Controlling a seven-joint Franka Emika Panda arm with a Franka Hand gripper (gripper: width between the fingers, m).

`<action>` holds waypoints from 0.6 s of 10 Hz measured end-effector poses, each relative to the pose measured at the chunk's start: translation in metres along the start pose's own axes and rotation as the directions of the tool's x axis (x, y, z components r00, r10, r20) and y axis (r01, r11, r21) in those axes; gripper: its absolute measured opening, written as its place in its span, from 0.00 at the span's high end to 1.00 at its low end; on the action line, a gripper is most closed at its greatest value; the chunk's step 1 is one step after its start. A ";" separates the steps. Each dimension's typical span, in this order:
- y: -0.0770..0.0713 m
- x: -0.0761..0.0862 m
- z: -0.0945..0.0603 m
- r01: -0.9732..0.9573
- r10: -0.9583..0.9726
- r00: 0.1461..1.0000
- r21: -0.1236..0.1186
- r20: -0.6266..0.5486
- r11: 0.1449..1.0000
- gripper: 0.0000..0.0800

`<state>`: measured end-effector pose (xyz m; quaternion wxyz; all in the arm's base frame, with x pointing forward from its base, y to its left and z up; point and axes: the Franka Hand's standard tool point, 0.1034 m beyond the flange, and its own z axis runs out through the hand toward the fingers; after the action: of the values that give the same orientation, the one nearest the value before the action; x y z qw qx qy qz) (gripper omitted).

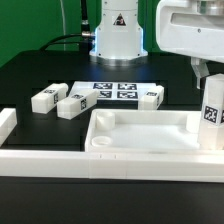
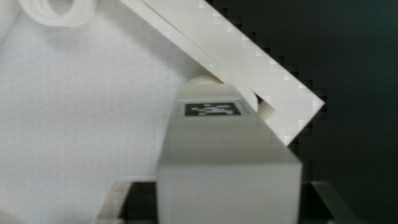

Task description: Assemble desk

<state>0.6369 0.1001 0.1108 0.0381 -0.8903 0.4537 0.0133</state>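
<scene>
The white desk panel lies at the front of the table, rim up, with a round socket showing at its near left corner. My gripper is shut on one white leg, held upright with its tag facing out, over the panel's right end. In the wrist view the leg fills the gap between my gripper's fingertips, and its tagged end sits at the panel rim. Whether it touches a socket is hidden. Three more legs lie on the table.
The marker board lies behind the panel, between the loose legs. Long low white border bars run along the front and the exterior view's left. The robot base stands at the back.
</scene>
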 end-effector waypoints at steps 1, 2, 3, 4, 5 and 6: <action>0.000 0.000 0.000 -0.001 0.001 1.000 0.000 0.000 1.000 0.64; 0.000 -0.001 0.000 0.021 -0.021 1.000 0.000 0.000 1.000 0.64; -0.001 -0.003 0.001 0.088 -0.088 0.996 -0.001 0.002 0.996 0.44; -0.001 -0.007 0.003 0.098 -0.098 0.995 -0.005 0.004 0.995 0.28; -0.001 -0.008 0.003 0.203 -0.203 0.979 -0.010 0.005 0.979 0.28; 0.000 -0.008 0.003 0.289 -0.289 0.957 -0.010 0.005 0.957 0.21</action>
<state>0.6327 0.1070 0.1083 0.0360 -0.9471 0.3187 0.0116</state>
